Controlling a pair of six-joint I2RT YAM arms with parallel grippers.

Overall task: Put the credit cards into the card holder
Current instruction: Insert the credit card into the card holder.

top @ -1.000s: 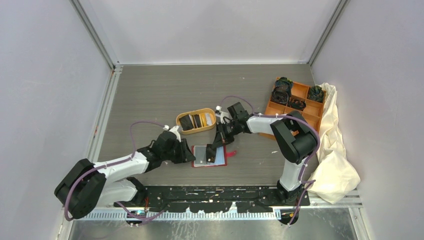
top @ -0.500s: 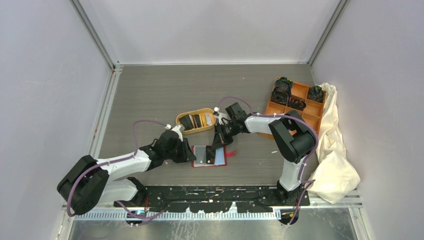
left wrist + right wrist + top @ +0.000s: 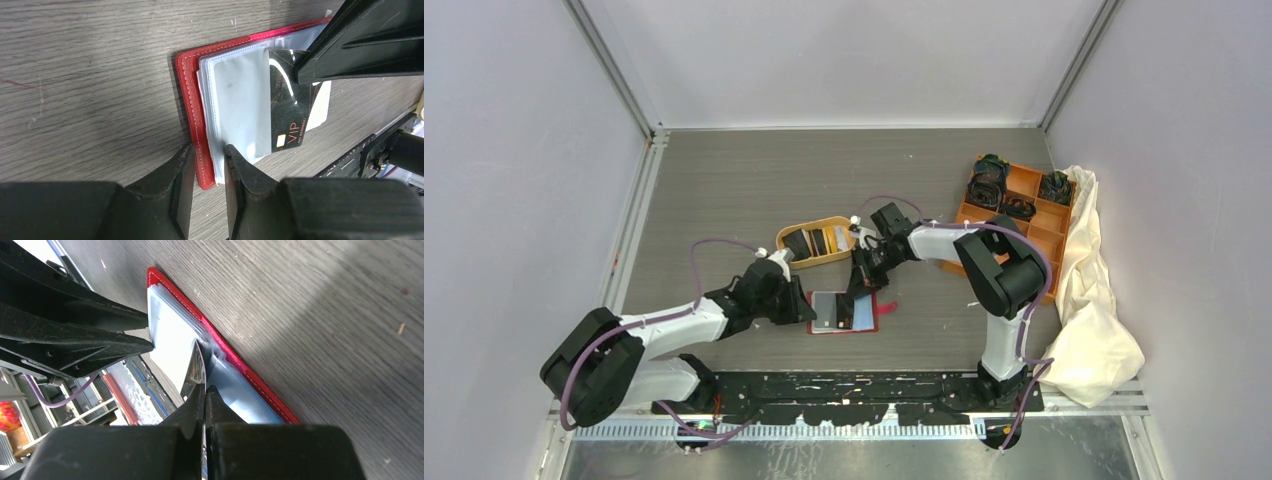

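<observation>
1. Grey wood-grain table (image 3: 724, 190): my two arms meet low over one open red card holder (image 3: 192, 100).
2. My left gripper (image 3: 205, 165), nearly closed, straddles its edge; hold unclear.
3. My right gripper (image 3: 204, 390) pinches one black VIP card (image 3: 290, 105) at its sleeves.

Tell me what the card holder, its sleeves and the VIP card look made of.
Card holder: red leather or leatherette, matte, pale edge stitching. Sleeves: clear, slightly cloudy plastic film with sheen. VIP card: probably glossy black plastic; it catches a white reflection.
</observation>
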